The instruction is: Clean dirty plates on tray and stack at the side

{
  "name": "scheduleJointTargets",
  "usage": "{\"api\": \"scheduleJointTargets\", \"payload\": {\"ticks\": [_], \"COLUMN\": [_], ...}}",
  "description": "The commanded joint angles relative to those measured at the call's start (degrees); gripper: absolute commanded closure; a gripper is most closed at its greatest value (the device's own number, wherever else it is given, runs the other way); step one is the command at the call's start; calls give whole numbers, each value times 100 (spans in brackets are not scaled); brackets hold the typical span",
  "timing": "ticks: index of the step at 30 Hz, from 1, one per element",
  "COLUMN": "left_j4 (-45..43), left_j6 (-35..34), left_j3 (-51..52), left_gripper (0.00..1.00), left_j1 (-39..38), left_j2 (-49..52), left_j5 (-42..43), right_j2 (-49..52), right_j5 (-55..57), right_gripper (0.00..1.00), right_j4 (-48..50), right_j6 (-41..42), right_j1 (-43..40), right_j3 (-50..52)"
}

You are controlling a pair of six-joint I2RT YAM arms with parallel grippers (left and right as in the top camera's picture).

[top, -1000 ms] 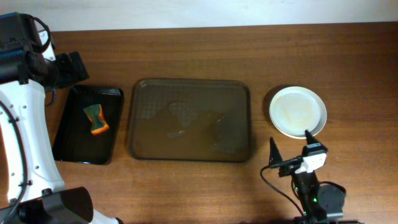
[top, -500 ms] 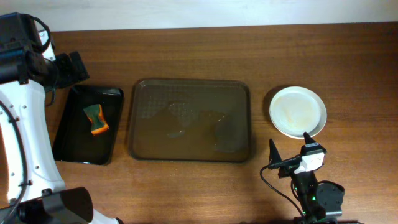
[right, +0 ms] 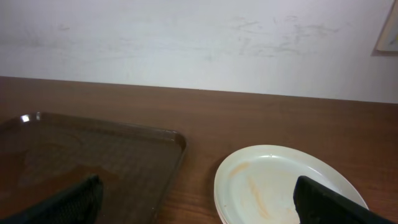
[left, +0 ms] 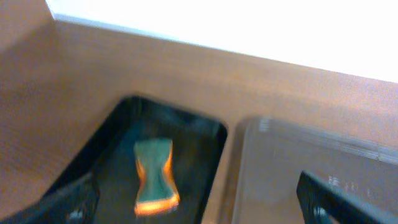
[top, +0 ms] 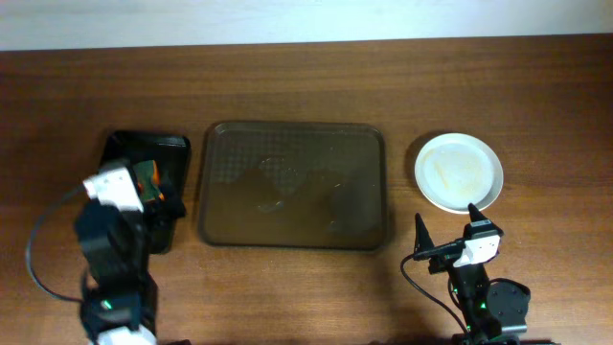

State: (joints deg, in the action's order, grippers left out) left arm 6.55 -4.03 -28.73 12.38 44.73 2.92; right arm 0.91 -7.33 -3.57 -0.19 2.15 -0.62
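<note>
Both left fingers (left: 69,202) and right fingers (right: 328,196) gape wide; left arm (top: 113,240) half-hides sponge (top: 148,175).

I am looking at a bench (top: 287,86) of dark reddish-brown wood, its grain running left to right across the overhead view. Along its far edge a plain white wall (right: 186,43) meets the bench top directly. From the right wrist camera the wall carries faint grey scuffs and smudges. The corner of a pale frame (right: 390,28) cuts in at the upper right edge, and I cannot tell what it holds. From the left wrist camera the wall is washed out bright and the picture is blurred. The light is soft and even across the wood.
</note>
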Motion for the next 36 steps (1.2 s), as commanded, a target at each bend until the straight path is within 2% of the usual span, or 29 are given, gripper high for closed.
{"api": "scheduleJointTargets", "payload": {"ticks": [1, 5, 11, 15, 17, 19, 36], "left_j4": [-704, -1853, -1318, -295, -295, -306, -295], "left_j6": [131, 133, 201, 573, 870, 887, 887], "left_j3": [1263, 2691, 2826, 2826, 2826, 2826, 2824], "left_gripper": [0, 1, 1, 1, 1, 1, 1], "left_j1": [2, -2, -68, -304, -389, -442, -501], "left_j2": [-879, -1845, -2691, -3676, -4118, -4463, -4444], "left_j5": [433, 660, 741, 715, 715, 717, 719], "right_j2": [-39, -39, -39, -39, -39, -39, -39], "right_j5": [31, 31, 31, 31, 31, 31, 31], "right_gripper": [2, 2, 2, 2, 2, 2, 2], "right_j4": [-31, -31, -31, -31, -31, -31, -31], "right_j6": [20, 20, 20, 20, 20, 20, 20], "right_j1": [50, 50, 50, 50, 50, 50, 50], "right_j3": [31, 31, 31, 31, 31, 31, 31]}}
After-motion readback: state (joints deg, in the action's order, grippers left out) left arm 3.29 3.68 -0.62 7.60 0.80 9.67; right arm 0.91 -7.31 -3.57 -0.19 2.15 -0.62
